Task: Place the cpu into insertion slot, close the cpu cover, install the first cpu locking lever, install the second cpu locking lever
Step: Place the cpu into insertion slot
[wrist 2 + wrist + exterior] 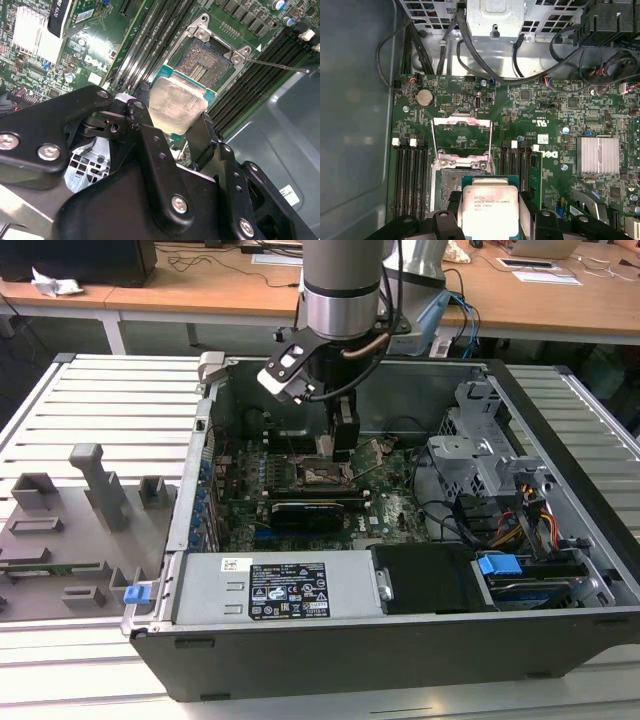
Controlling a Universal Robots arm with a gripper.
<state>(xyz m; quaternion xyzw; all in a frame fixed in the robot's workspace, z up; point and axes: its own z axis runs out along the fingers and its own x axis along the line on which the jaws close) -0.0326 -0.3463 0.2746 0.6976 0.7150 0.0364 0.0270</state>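
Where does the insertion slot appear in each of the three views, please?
Exterior view: the insertion slot sits near the picture's centre, at the tip of the gripper.
Second wrist view: the insertion slot lies just beyond the held cpu, between memory slots.
First wrist view: the insertion slot is partly overlapped by the cpu.
Shared landmark: the gripper, shut on the cpu.

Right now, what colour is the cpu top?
Silvery-grey; the cpu shows best in the first wrist view.
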